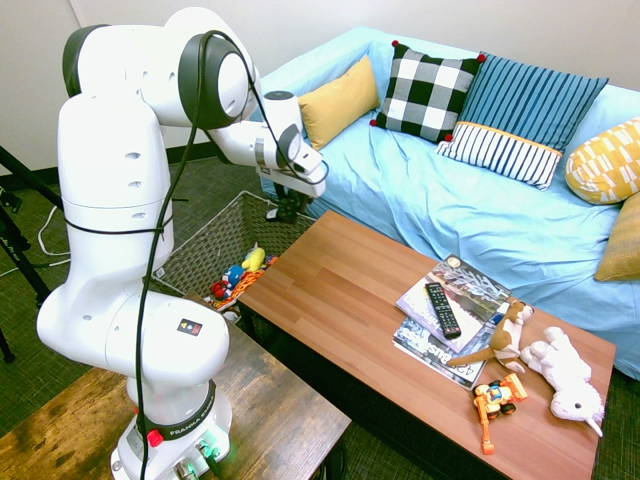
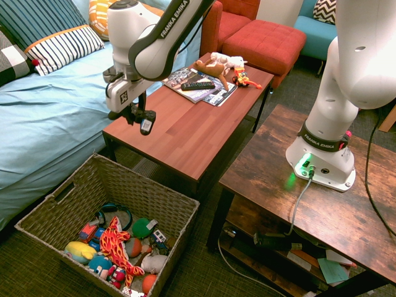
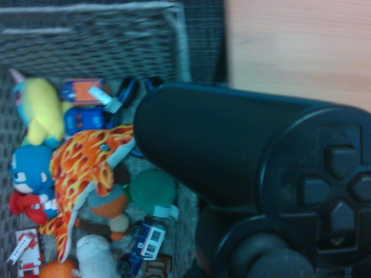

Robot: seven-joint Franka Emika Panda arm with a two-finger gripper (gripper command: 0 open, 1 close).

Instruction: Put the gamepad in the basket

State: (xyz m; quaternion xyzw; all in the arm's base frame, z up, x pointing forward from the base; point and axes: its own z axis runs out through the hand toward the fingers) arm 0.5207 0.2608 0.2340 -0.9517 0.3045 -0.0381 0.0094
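Filling the lower right of the wrist view, the gamepad [image 3: 249, 174] sits closest to the lens: one rounded handle, the d-pad and part of a thumbstick show, all soft in focus and cut off at the frame edges. From the second exterior view the same gamepad [image 2: 144, 121] is a small dark shape clamped between the fingers of the gripper [image 2: 137, 115]; its outline merges with the fingers, so its exact orientation is hard to make out. In the first exterior view the gripper [image 1: 290, 208] is a dark mass below the wrist and the held item cannot be separated from it.

Arm [image 2: 158, 37] pose: upper link raised, forearm reaching forward and down, wrist pointing the gripper downward. The gripper hangs in the air over the near end of the table [image 2: 192, 133], at its edge closest to the basket, touching neither.

Basket [image 2: 105, 213] stands on the floor at roughly 7 o'clock from the gripper in the second exterior view, beside the table end and the sofa [image 2: 49, 105]. It holds a heap of toys [image 2: 117, 247]; the lower corner of the basket is cut off by the frame. In the first exterior view the table hides part of the basket [image 1: 215, 240].

At the far end of the table, at 2 o'clock from the gripper, lie magazines [image 2: 198, 83] with a remote [image 2: 198, 85] on top, and plush animals [image 2: 219, 63] beside them, too small to detail.
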